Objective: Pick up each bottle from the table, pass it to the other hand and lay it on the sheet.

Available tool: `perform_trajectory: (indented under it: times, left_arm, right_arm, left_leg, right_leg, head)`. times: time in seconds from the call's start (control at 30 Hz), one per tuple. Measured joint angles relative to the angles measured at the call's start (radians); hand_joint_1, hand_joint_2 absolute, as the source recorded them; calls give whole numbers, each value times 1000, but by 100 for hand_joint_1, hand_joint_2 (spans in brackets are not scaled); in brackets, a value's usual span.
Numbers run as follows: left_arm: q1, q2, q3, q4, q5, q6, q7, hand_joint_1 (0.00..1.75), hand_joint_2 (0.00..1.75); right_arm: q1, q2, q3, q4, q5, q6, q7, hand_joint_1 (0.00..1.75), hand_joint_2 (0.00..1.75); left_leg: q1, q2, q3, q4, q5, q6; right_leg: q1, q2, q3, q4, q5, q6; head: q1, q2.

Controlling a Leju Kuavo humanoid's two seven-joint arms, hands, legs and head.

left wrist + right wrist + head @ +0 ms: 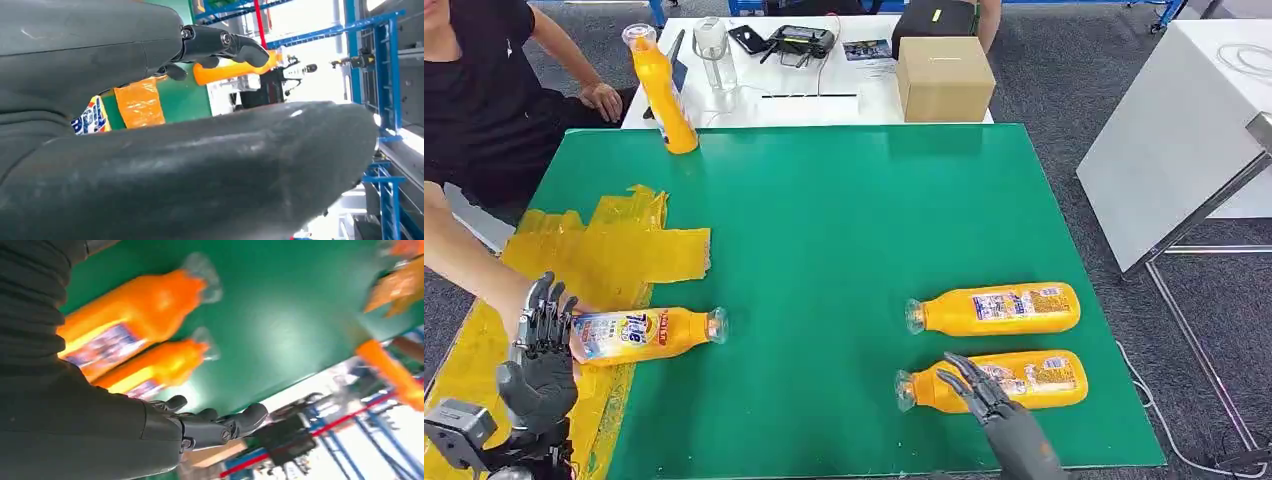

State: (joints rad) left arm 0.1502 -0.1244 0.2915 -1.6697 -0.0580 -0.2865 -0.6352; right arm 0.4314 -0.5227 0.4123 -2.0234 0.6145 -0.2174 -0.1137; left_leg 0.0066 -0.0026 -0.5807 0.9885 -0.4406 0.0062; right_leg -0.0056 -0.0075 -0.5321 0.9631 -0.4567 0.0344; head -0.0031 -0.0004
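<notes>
**Left hand open and empty above the sheet, right hand over the next bottle**

My left hand [542, 345] is raised well above a lying bottle [646, 333], fingers pointing up and away. I read it as open and empty, and a person's forearm [464, 262] comes in just beside that hand, reaching to the bottle. The bottle lies on its side with its base end over the yellow sheet [614, 250] and its neck out on the green mat [844, 230].

My right hand [972, 388] hovers over the nearer of two lying bottles [994, 380], fingers apart and holding nothing. A second one [996, 309] lies just beyond it. A fourth bottle [662, 92] stands upright at the mat's far edge, well away from both hands.

I judge the laying-down step for the left-hand bottle to be over. Next I need to lower the right hand squarely over the body of the bottle beneath it. That bottle is round and could roll, so the fingers should wrap both sides before lifting.
</notes>
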Motion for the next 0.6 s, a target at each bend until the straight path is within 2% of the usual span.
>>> perform_trajectory:
  times: [0.17, 0.33, 0.6]
  left_arm:
    - [-2, 0, 3, 0, 14, -11, 3, 0, 0]
    - [-22, 0, 3, 1, 17, -22, 6, 0, 0]
    - [-62, 2, 2, 22, 19, -24, 10, 0, 0]
  right_arm:
    - [61, -45, -166, -29, -35, 112, -8, 0, 175]
    - [68, -59, -292, -22, -47, 240, -2, 0, 175]
    - [55, -103, -378, 22, -50, 331, 21, 0, 175]
  left_leg:
    - [0, 0, 1, 0, 0, 0]
    - [-1, 0, 2, 0, 0, 0]
    - [-1, 0, 2, 0, 0, 0]
  right_leg:
    - [0, 1, 1, 0, 0, 0]
    - [-1, 1, 1, 0, 0, 0]
    - [-2, 1, 1, 0, 0, 0]
  head:
    - [0, 0]
    - [0, 0]
    - [0, 0]
